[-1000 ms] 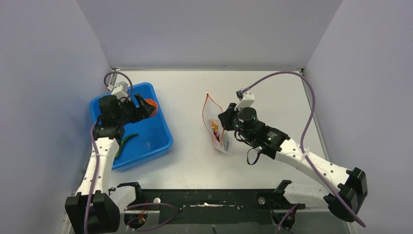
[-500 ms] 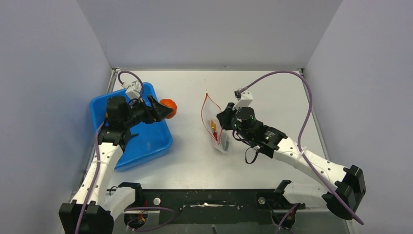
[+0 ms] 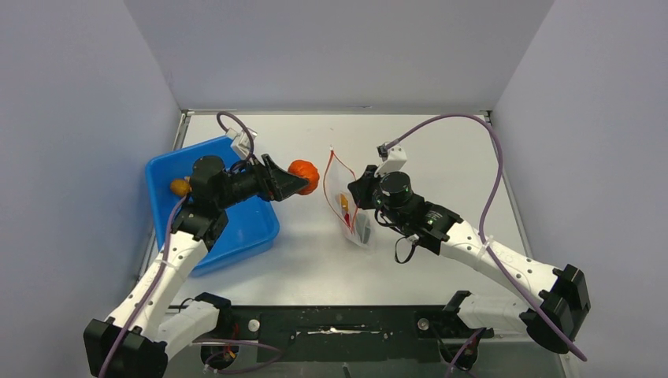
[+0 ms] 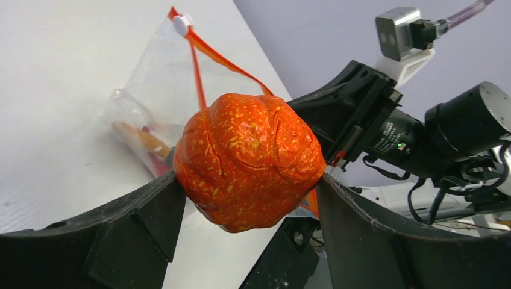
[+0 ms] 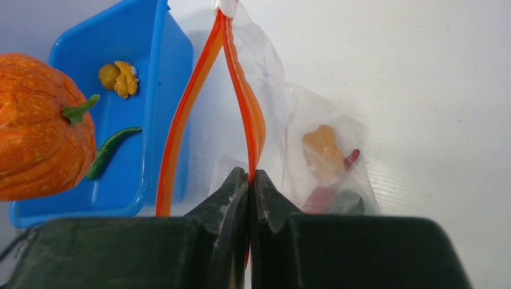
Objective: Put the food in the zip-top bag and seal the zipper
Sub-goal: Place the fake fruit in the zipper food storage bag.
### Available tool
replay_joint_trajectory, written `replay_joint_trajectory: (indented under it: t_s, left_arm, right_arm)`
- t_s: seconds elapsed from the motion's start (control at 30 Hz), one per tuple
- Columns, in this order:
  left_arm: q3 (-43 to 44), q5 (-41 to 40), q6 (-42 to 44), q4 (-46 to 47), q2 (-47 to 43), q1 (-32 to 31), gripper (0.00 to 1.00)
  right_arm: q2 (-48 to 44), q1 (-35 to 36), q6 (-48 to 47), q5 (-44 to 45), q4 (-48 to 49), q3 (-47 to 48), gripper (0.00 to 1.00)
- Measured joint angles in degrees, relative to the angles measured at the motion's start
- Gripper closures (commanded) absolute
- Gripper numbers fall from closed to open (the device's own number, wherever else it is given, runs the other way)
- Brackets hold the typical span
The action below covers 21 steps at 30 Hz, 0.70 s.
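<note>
Fruit and bag mouth are what this moment turns on. The left fingers clamp the orange round fruit from both sides and hold it in the air, just left of the zip-top bag near the centre of the top view, above bare table. The right fingers are pressed shut on one side of the zipper, lifting that lip so the mouth gapes as a narrow loop. Its long axis runs from the top of the frame towards the bottom, and the opening faces left, straight at the fruit. A yellow-brown lump, a slim red chili and a dark green piece already lie in the bag's lower end. Another lump and a green stalk-like piece lie in the blue tray at left. The left arm alone carries the load, so the entry looks to be a push rightwards across the mouth. The fruit appears wide against the gap and may snag the free lip.
</note>
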Motion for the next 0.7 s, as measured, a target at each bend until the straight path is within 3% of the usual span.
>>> replay_joint_trajectory:
  t_s: [0.7]
  left_arm:
    - [-0.22,-0.04,-7.52,13.90,4.98,-7.78,0.47]
  right_arm:
    - [0.00,0.26,0.46,-2.62,2.25,0.02,1.00]
